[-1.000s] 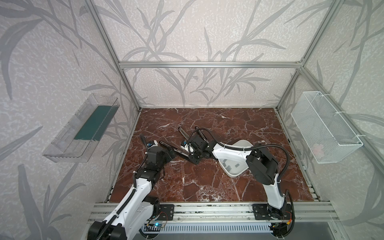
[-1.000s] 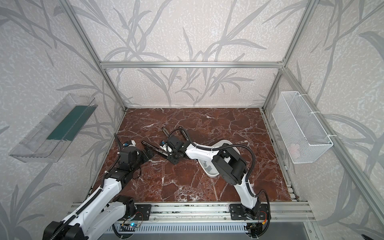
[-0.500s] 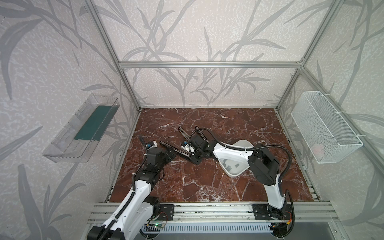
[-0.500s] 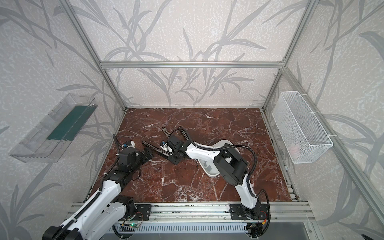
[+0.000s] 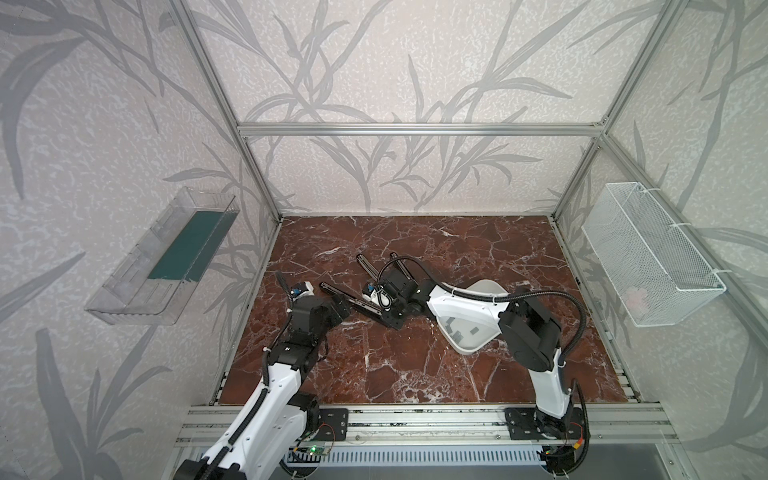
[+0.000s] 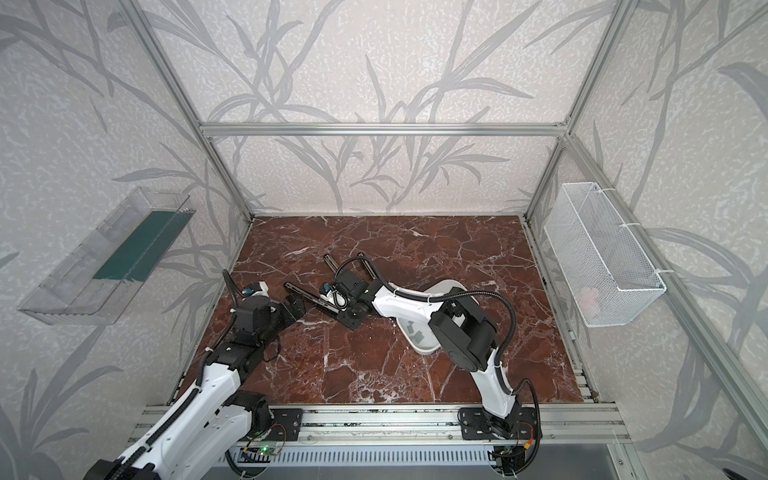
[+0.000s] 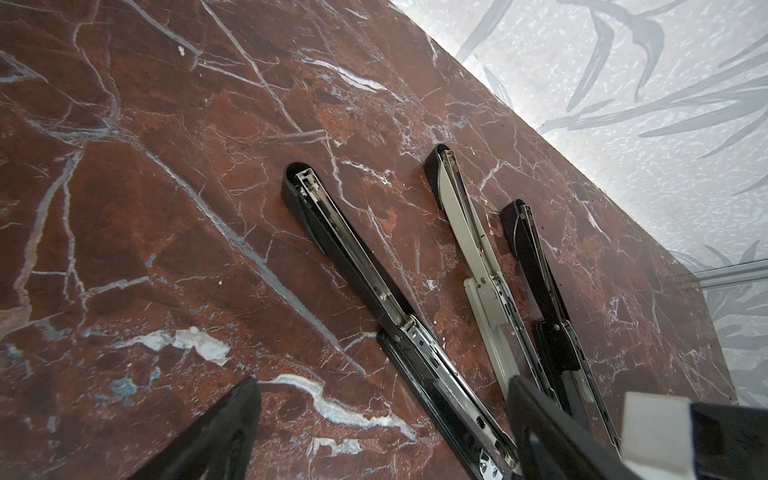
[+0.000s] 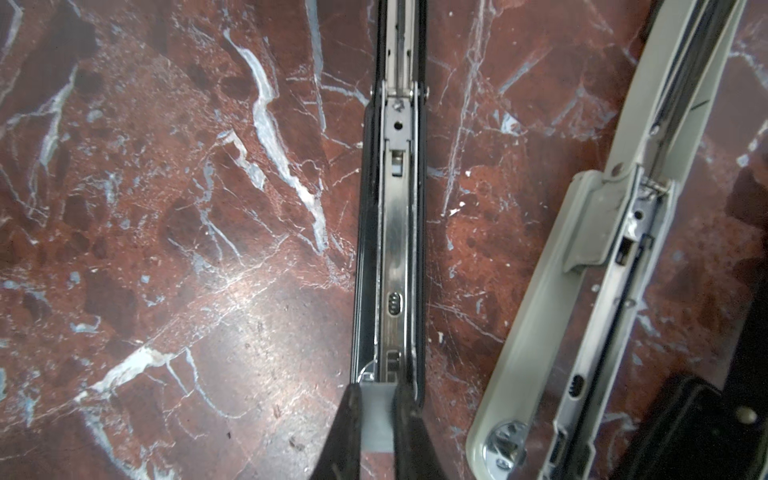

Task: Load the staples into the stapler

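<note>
Right fingers (image 8: 345, 436) tight around staple strip (image 8: 376, 415)

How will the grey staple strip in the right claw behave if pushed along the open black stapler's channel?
Probably stiff: the staple strip sits straight in the right claw. Likely slides easily; the black stapler has a shiny metal channel. Small, so it may twist out if pushed crooked.

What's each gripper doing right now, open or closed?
Left gripper: open, holding nothing.
Right gripper: shut on a strip of staples over the black stapler.
</note>
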`<move>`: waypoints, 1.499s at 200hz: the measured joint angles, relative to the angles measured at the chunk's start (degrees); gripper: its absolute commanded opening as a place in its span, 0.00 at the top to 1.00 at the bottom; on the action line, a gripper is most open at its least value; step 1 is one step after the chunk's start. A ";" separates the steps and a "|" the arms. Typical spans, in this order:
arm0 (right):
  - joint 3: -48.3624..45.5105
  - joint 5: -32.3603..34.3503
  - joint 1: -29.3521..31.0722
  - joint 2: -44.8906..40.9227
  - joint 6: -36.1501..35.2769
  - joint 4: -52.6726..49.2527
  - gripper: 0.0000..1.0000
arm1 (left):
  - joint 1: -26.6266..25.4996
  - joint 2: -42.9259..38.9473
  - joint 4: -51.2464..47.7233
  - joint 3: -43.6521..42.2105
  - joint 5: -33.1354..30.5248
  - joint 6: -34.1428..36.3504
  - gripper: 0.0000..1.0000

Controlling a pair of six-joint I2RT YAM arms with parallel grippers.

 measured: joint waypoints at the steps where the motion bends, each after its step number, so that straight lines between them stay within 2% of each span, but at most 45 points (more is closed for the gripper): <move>1: 0.00 -0.07 0.00 -0.07 0.00 0.04 0.99 | 0.00 0.04 0.00 0.00 0.00 0.00 0.07; 300: -0.57 0.44 -0.70 0.96 -3.41 1.51 1.00 | 0.00 3.85 1.55 0.00 -0.07 0.11 0.07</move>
